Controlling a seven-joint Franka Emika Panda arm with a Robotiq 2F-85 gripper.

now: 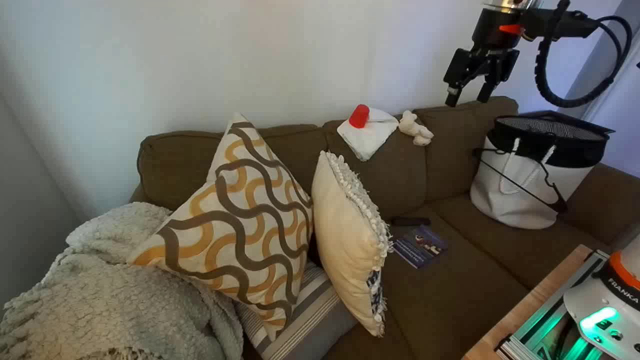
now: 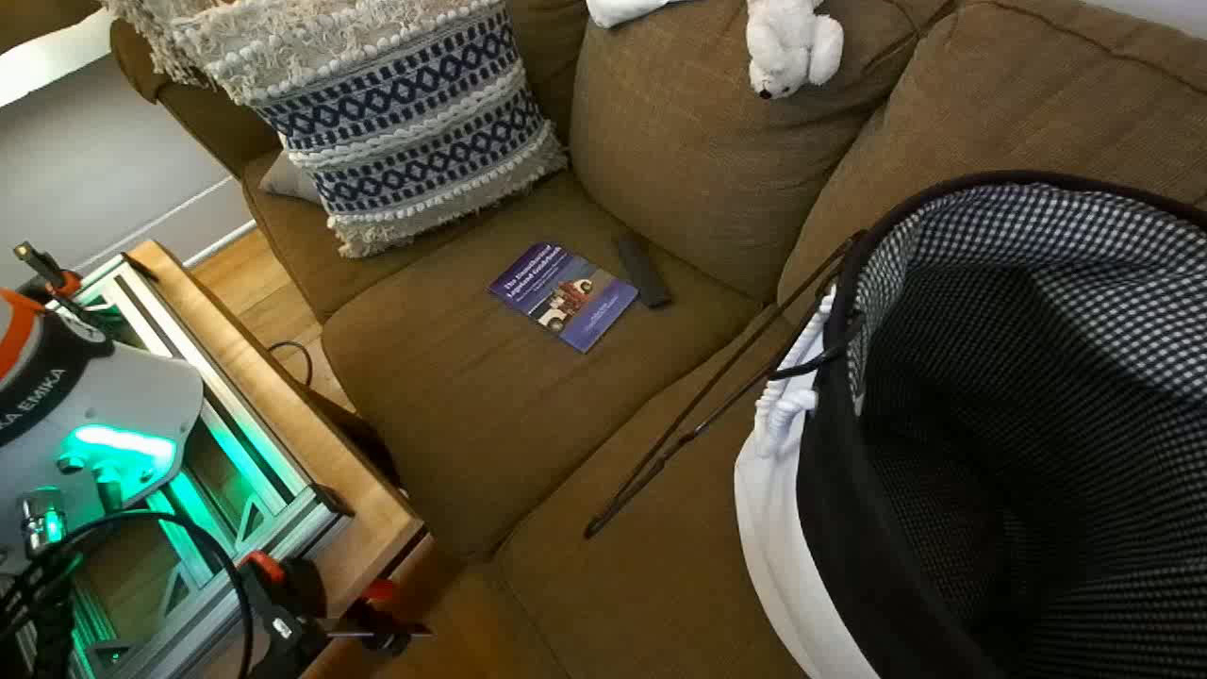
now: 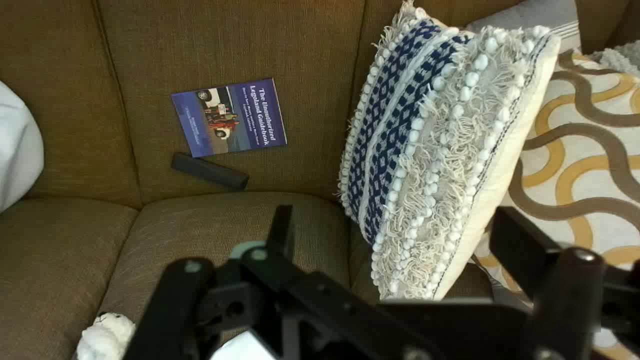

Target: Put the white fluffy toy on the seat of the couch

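One white fluffy toy point(image 1: 414, 128) on couch backrest point(image 1: 387, 180), pale wall point(image 1: 310, 60) behind; purple book point(image 2: 566, 297), dark bar point(image 2: 643, 272) on brown seat point(image 2: 453, 405). Gripper point(image 1: 468, 97) aloft, jaws standing apart.

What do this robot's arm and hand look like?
The gripper is black and angular, with two fingers. A reddish patch sits above; a black ribbed cable loops nearby. The white base has an orange band, FRANKA EMIKA lettering and a green light. What lies between is mostly out of view.
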